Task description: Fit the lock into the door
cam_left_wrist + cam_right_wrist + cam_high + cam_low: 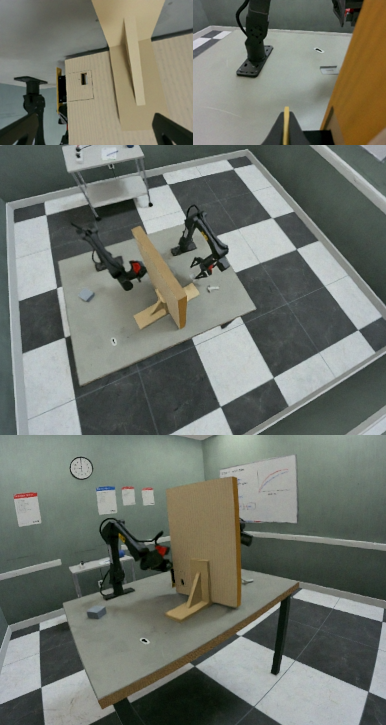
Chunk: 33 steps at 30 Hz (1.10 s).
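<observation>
Brass-yellow and narrow, the faceplate of the black-bodied lock (59,90) (286,124) is standing outside the tan, slab-like wooden door (160,276) (205,520) (94,121) (358,65). The right gripper (142,276) (171,568) (57,109) (287,117) is pinching that plate, its fingers nearly together; the left gripper (195,270) (95,118) is holding its fingers wide apart on the other side, gripping nothing. I am seeing the grasp finished and the door standing, with its pale wooden foot (142,318) (180,612) (129,118) bracing it. Seating is remaining: the plate is standing proud of the edge, so it is not yet lying flush. Whether the tip of the body is entering the slot, I cannot tell. The small dark door keyhole (182,582) (84,79) is showing inside a thin drawn outline, and the lock's own keyhole is likely needing to come up behind it.

As to room, the plate side of the edge is lying open to the right arm, while the door face is running close alongside the grasp. The foot is projecting on both sides, and a pale metallic handle (213,289) (247,581) is lying near the left gripper. A straight, level push is probably being called for; a skewed one could be jamming the body or tipping the door.
</observation>
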Available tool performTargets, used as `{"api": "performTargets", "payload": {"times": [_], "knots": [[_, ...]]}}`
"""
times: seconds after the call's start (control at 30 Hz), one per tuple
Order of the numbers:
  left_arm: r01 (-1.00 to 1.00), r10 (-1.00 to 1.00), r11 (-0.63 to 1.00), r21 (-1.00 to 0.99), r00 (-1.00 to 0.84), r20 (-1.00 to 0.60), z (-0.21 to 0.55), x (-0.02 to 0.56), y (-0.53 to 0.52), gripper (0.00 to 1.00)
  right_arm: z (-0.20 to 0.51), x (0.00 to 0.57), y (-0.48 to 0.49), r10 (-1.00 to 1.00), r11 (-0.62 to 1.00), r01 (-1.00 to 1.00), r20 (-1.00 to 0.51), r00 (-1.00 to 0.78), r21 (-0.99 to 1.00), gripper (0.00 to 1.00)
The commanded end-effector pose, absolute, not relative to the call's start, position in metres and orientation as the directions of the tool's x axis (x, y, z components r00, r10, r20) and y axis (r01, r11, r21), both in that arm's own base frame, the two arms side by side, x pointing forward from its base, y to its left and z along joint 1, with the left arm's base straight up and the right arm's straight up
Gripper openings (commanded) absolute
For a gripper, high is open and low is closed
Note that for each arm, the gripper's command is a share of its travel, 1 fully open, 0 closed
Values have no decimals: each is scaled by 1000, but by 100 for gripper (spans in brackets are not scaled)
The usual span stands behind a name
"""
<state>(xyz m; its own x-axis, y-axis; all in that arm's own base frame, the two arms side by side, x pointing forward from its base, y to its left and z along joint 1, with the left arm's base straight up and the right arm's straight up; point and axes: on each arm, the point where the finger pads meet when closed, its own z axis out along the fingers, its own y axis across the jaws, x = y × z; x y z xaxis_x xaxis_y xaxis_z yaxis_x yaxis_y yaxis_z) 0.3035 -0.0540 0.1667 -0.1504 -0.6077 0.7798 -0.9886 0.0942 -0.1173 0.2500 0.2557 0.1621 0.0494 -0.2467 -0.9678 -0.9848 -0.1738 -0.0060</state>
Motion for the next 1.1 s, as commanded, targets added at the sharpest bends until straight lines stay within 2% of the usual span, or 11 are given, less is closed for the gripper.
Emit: {"api": "performTargets", "payload": {"times": [0.0, 1.07], "knots": [[-987, -601, 108, -119, -160, 783, 172, 301, -58, 100, 194, 258, 257, -142, -203, -975, -983, 119, -89, 0], [-987, -601, 108, -119, -160, 783, 172, 301, -58, 100, 192, 272, 260, -142, -204, -975, -983, 119, -89, 0]]}}
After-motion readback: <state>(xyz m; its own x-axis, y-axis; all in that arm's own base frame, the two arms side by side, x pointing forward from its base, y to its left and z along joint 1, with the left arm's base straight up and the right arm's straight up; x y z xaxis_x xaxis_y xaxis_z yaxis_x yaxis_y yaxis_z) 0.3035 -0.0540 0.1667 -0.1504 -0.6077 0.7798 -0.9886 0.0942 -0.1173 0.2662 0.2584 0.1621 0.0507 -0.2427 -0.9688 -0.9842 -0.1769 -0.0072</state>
